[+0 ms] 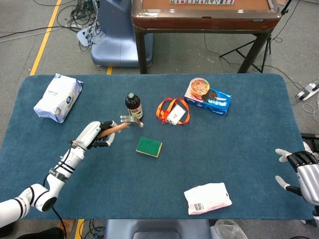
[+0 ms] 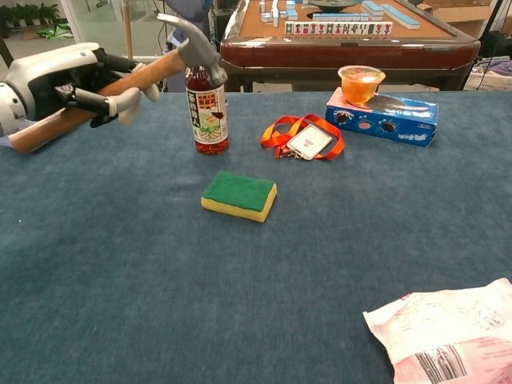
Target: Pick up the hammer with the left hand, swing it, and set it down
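My left hand grips the wooden handle of the hammer and holds it raised above the table, tilted head-up. Its steel head sits level with the top of the brown bottle. The green sponge lies on the blue cloth below and to the right of the head. My right hand hovers at the table's right edge, fingers apart and holding nothing; the chest view does not show it.
A white bag lies far left. An orange lanyard with a badge, a blue box with a cup on it and a white-pink packet lie on the table. A wooden table stands behind.
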